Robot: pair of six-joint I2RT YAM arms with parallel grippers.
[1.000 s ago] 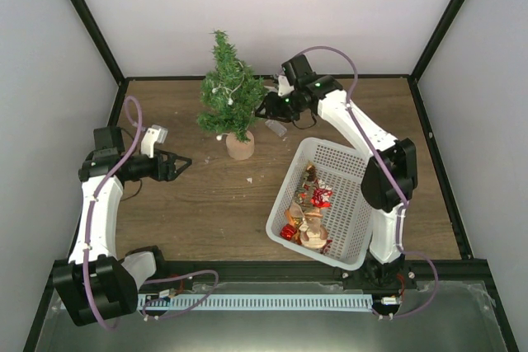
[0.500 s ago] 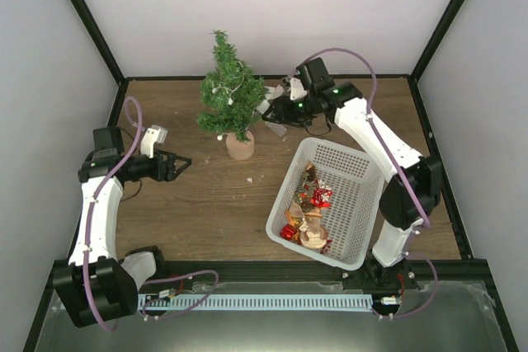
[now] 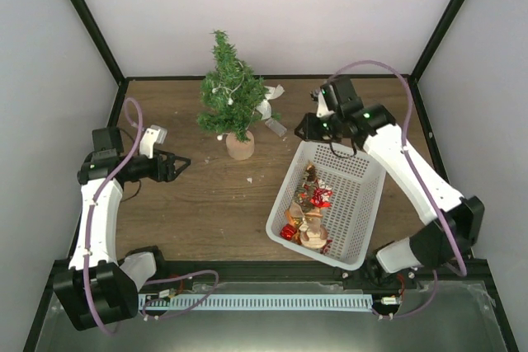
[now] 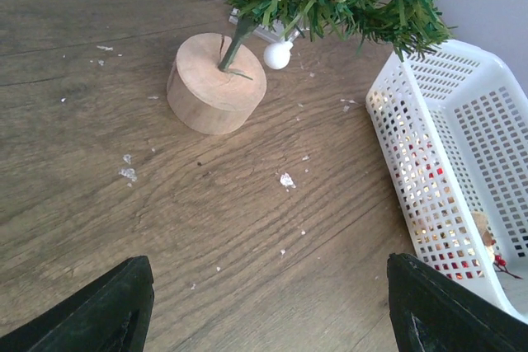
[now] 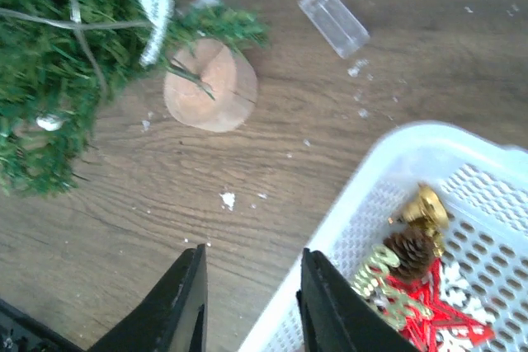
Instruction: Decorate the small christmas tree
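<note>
The small christmas tree (image 3: pixel 227 92) stands upright at the back of the table on its round tan base (image 3: pixel 240 147). A string of white beads and a white ribbon (image 3: pixel 266 105) hang on it. My right gripper (image 3: pixel 306 129) is open and empty, over the far left corner of the white basket (image 3: pixel 360 218), right of the tree. In the right wrist view its fingers (image 5: pixel 177 307) frame bare table and the basket's rim (image 5: pixel 396 150), with the tree base (image 5: pixel 210 84) ahead. My left gripper (image 3: pixel 177 164) is open and empty, left of the tree. Its wrist view shows the tree base (image 4: pixel 216 82).
The basket holds several ornaments: a gold bell (image 5: pixel 422 208), a pine cone (image 5: pixel 410 251), a red star (image 5: pixel 433 307). A clear battery box (image 5: pixel 332 29) lies on the table right of the tree. White crumbs (image 4: pixel 286 180) are scattered on the wood.
My right arm has pulled back from the tree and swung right, to the basket's far corner. The white ribbon stays on the tree. My left arm has not moved.
</note>
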